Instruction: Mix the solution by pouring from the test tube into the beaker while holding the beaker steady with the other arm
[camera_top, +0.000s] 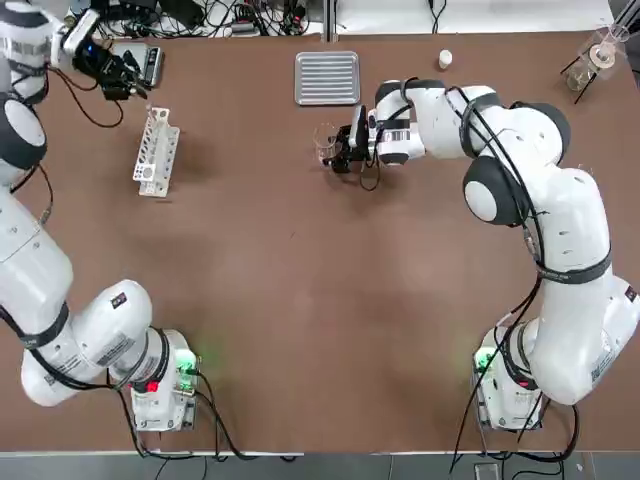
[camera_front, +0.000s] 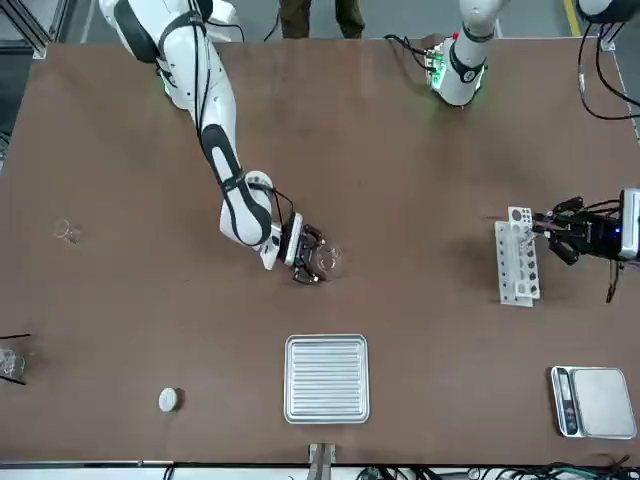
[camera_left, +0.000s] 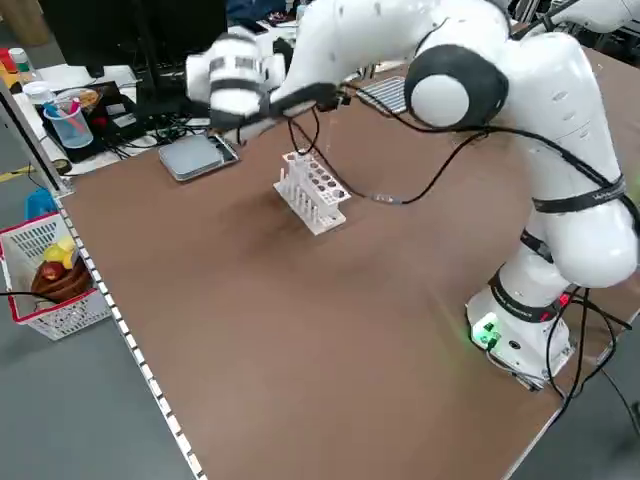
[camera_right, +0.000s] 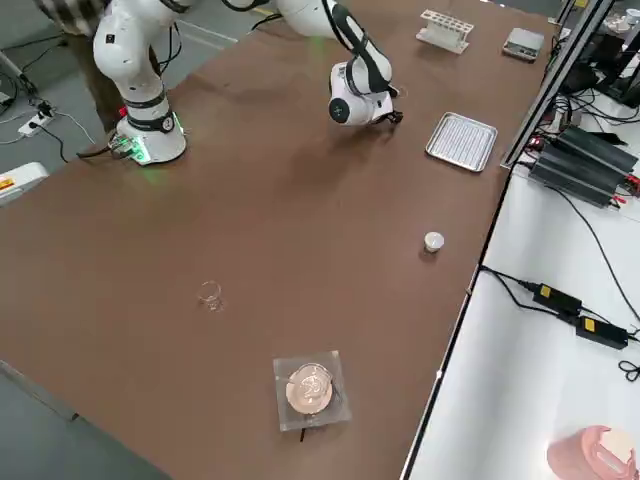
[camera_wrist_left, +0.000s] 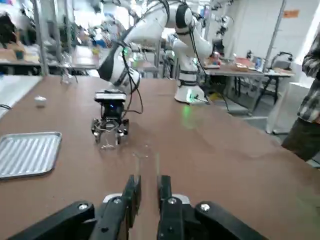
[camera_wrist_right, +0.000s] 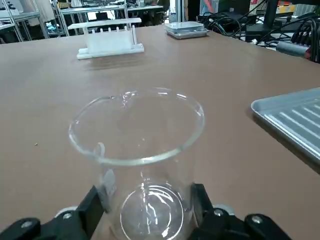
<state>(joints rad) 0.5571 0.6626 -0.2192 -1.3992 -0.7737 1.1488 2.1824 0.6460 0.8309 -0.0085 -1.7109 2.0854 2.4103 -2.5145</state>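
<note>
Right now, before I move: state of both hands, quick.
Left hand: shut on the clear test tube, by the white rack.
Right hand: shut on the beaker, near the metal tray.

The white, rounded-link left arm (camera_top: 35, 260) reaches forward, its black two-finger left hand (camera_wrist_left: 150, 185) turned inward above the brown surface (camera_top: 300, 300), fingers drawn into a grip with a narrow gap. The matching white right arm (camera_top: 575, 235) bends inward, its black two-finger right hand (camera_wrist_right: 148, 197) low, gripping with fingers well parted.
</note>
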